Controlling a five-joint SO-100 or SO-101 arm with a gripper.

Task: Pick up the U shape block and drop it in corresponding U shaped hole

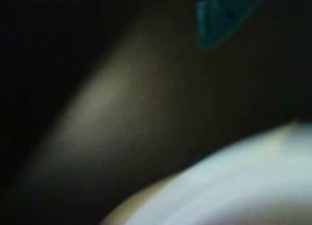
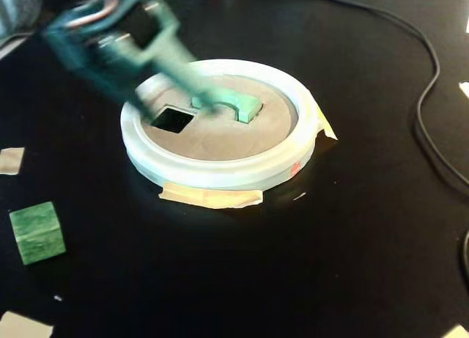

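- Nearest the fixed camera, toward the near-left corner of the bench, sits the darker green grained cube with some tape scraps around it. Not my target, well clear of the action.
- Mid-bench is the tan disc with its thick white rim, taped down at the near edge.
- On top of it lies the U shape block, pale mint, notch facing the near edge, sitting on the disc's far half. I reckon it's right over the U shaped hole, which I can't actually see under it, so no clue if it's seated or just perched.
- My gripper comes in from the far-left corner, motion-blurred, its tip at the block's left end. Clamped or apart? Apart.
- Wrist view is dark mush: white rim at the bottom, teal bit up top.
- Worries: if the block's rotated a touch it'll jam on the rounded tab; a fast pull-away could drag it toward the square cutout.
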